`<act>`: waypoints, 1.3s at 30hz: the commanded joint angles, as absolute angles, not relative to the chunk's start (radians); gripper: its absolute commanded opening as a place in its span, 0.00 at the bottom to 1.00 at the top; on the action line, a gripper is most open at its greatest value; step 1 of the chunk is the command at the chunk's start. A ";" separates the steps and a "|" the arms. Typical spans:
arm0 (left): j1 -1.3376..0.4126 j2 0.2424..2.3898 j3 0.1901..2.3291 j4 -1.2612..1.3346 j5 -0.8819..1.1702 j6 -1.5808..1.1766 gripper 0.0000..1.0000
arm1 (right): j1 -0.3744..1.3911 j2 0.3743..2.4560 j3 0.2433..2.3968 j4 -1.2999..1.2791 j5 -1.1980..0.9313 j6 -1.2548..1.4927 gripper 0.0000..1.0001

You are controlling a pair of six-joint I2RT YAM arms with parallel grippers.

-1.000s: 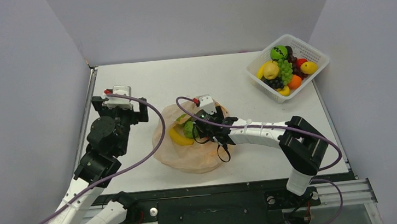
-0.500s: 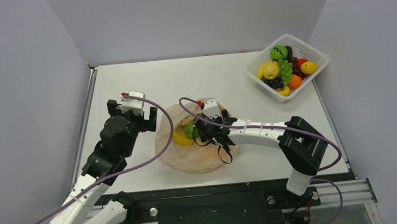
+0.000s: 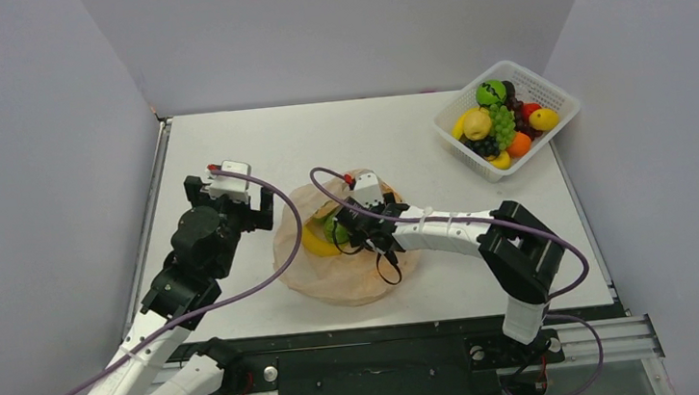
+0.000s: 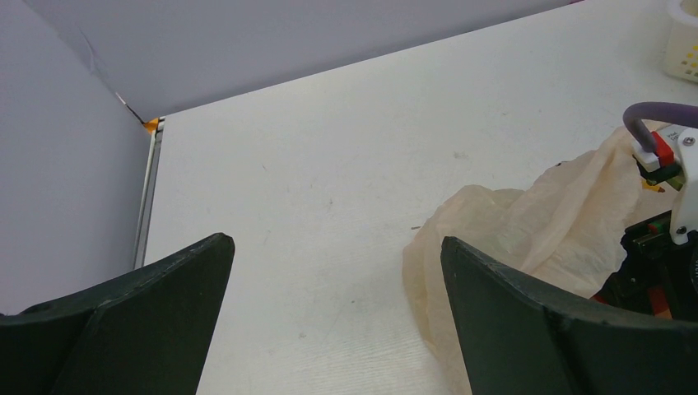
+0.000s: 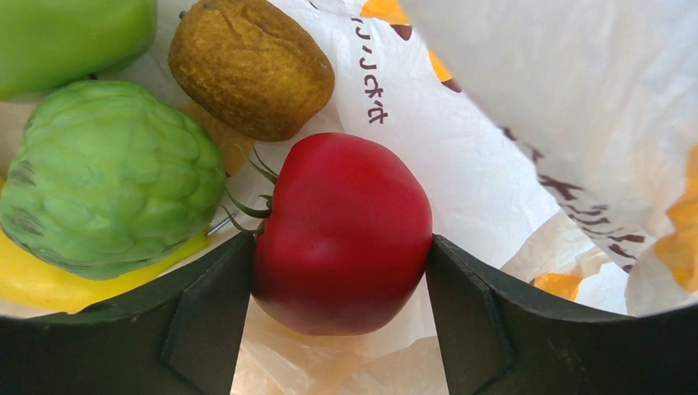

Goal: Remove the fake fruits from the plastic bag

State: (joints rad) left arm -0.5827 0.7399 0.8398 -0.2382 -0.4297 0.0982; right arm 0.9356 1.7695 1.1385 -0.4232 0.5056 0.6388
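Observation:
The peach plastic bag (image 3: 334,278) lies mid-table with its mouth open. My right gripper (image 3: 343,235) reaches inside it. In the right wrist view my right gripper (image 5: 339,247) is shut on a red tomato (image 5: 342,230), with both pads pressed to its sides. Beside it in the bag (image 5: 510,123) lie a bumpy green fruit (image 5: 107,189), a brownish fruit (image 5: 251,66), a smooth green one (image 5: 66,33) and a yellow banana (image 5: 49,284). My left gripper (image 3: 229,192) hovers open just left of the bag; nothing sits between the fingers of the left gripper (image 4: 333,243), and the bag's edge (image 4: 510,222) is by its right finger.
A white lattice basket (image 3: 539,140) full of other toy fruits stands at the back right corner. Walls close the table on the left, back and right. The right arm's wrist (image 4: 667,247) shows at the right of the left wrist view.
My left gripper sank a little beside the bag's left edge. My right gripper shifted slightly inside the bag and its jaws now press the red tomato.

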 commanded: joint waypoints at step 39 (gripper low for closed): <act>-0.581 0.686 0.856 -0.213 -0.410 0.075 0.97 | 0.623 1.118 0.995 -0.188 0.480 0.671 0.00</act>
